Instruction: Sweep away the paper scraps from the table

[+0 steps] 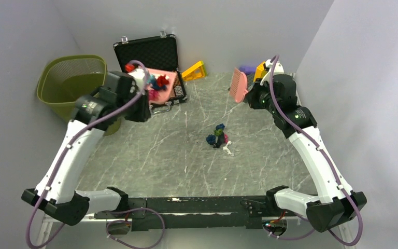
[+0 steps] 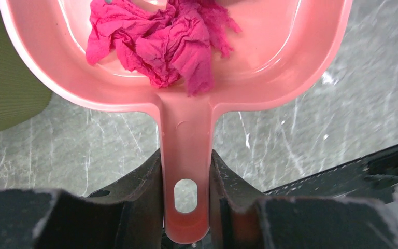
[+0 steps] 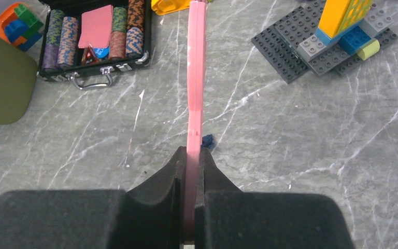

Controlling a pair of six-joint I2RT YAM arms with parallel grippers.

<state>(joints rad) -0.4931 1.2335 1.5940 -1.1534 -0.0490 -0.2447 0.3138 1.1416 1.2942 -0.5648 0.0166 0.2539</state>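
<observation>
Plain grey walls (image 1: 228,31) close in a table (image 1: 150,155) of grey-green stone pattern, smooth and flat, crossed by thin white veins. By the look of it the job is partly done. A load of paper scraps (image 2: 160,46) already lies in the pink dustpan (image 2: 269,57), mostly a crumpled, soft, deep-pink wad, with red and blue bits showing from above. The left gripper (image 2: 186,166) is part closed, its dark padded fingers clamped on either side of the pan's narrow handle. It holds the glossy, rounded plastic scoop raised at about ten o'clock, beside the green mesh bin (image 1: 70,83), so emptying it looks like the step in hand. Not yet swept is a small heap (image 1: 218,138) of blue, green, pink and black wads near the table's middle, a little toward three o'clock, with a white shred just beside it. The right gripper (image 3: 193,155) is fully closed on the thin flat handle of a pink brush (image 3: 196,62), held up at about one o'clock, well apart from that heap. An open black case (image 1: 153,54) of striped chips sits at eleven o'clock. Hard studded building blocks (image 3: 342,26) stand on a dark plate (image 3: 290,41) near one o'clock.
</observation>
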